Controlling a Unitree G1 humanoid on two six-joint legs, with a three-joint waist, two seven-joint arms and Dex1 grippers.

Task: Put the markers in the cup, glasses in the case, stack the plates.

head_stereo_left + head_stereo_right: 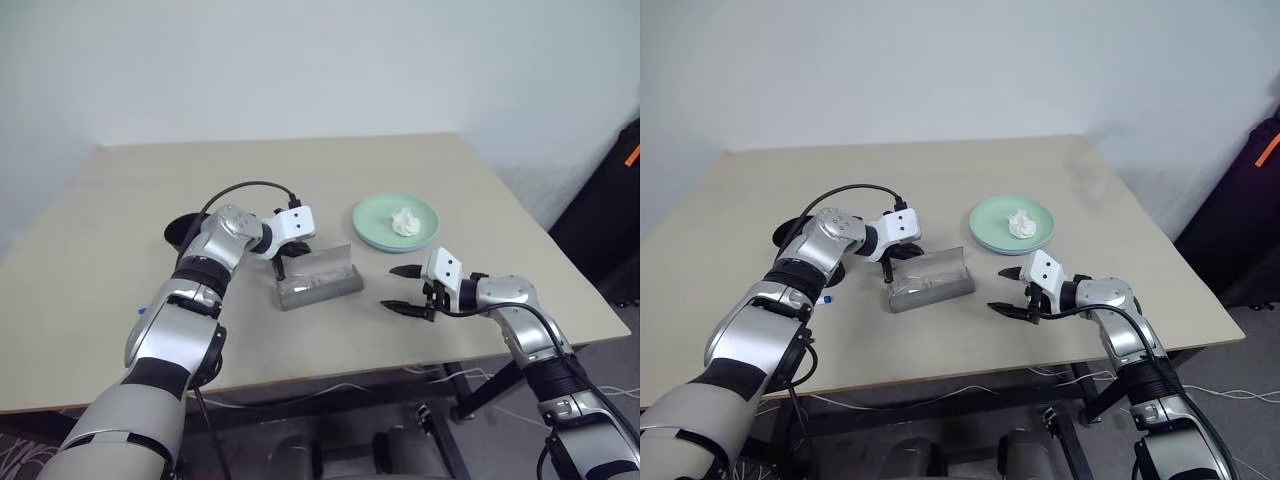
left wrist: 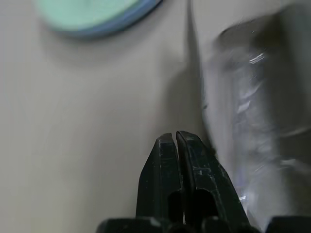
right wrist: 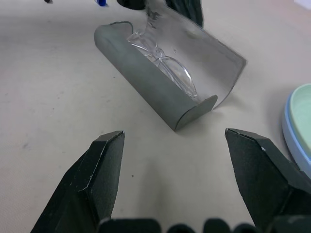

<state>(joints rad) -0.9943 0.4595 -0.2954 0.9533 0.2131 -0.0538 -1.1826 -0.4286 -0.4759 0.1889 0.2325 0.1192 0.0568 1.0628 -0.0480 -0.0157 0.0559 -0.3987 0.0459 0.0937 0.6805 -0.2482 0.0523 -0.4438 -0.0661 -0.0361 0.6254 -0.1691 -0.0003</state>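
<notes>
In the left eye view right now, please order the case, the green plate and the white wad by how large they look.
1. case and green plate: about equally large; the case lies nearer the camera, so their order is unsure.
2. white wad: clearly smallest, lying on the plate.

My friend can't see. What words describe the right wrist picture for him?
Clear glasses lie inside an open grey case on a beige table. The right gripper is open, aimed at the case. The stacked plates peek in at the edge.
</notes>
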